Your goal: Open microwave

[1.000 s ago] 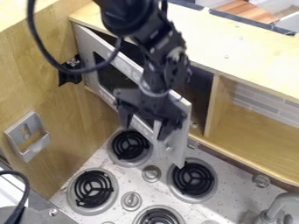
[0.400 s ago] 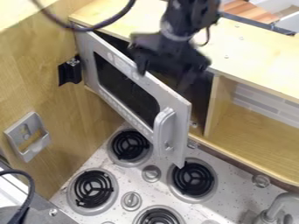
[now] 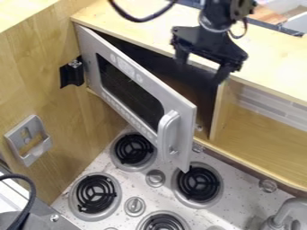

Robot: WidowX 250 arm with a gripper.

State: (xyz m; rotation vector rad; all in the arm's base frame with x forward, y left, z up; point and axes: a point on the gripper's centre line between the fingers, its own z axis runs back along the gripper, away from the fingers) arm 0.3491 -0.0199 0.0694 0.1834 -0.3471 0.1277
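The microwave door (image 3: 129, 92) stands open above the stove (image 3: 141, 191), probably light and rigid. Its handle (image 3: 167, 131) offers the surest hold; the gripper (image 3: 200, 71), spread and empty, hangs apart from it.

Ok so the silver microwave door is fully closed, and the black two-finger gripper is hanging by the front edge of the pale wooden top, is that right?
Not quite: the camera view shows the silver microwave door standing open, swung outward. The black two-finger gripper is indeed by the front edge of the pale wooden top.
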